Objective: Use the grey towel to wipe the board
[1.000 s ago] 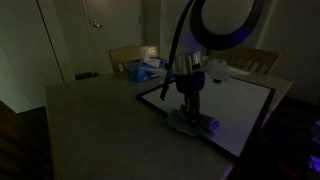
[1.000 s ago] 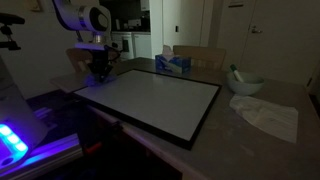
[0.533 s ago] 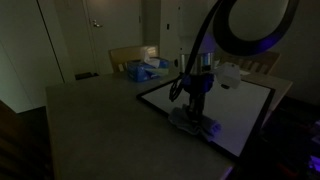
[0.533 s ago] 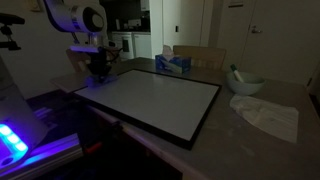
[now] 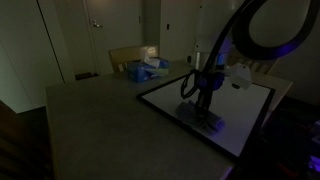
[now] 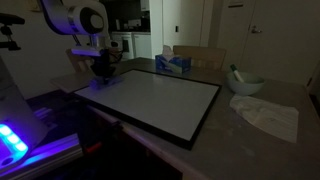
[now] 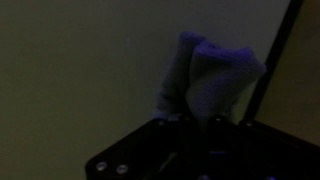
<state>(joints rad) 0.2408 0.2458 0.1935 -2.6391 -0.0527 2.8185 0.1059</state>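
The room is dark. The white board (image 5: 250,103) with a black frame lies flat on the table and shows in both exterior views (image 6: 165,98). My gripper (image 5: 203,108) points down near the middle of one board edge and is shut on the grey towel (image 5: 209,121), pressing it onto the board. In an exterior view the gripper (image 6: 103,72) and the towel (image 6: 99,81) sit at the middle of the board's left edge. In the wrist view the bunched towel (image 7: 215,78) sticks out beyond the dark jaws (image 7: 200,128), next to the board's black frame edge.
A blue tissue box (image 5: 143,68) stands beyond the board and also shows in an exterior view (image 6: 173,64). A bowl (image 6: 245,83) and a crumpled white cloth (image 6: 265,115) lie on the table past the board. Wooden chairs stand behind.
My gripper has slid along the board with the towel under it, moving rightward in an exterior view. The board has not moved.
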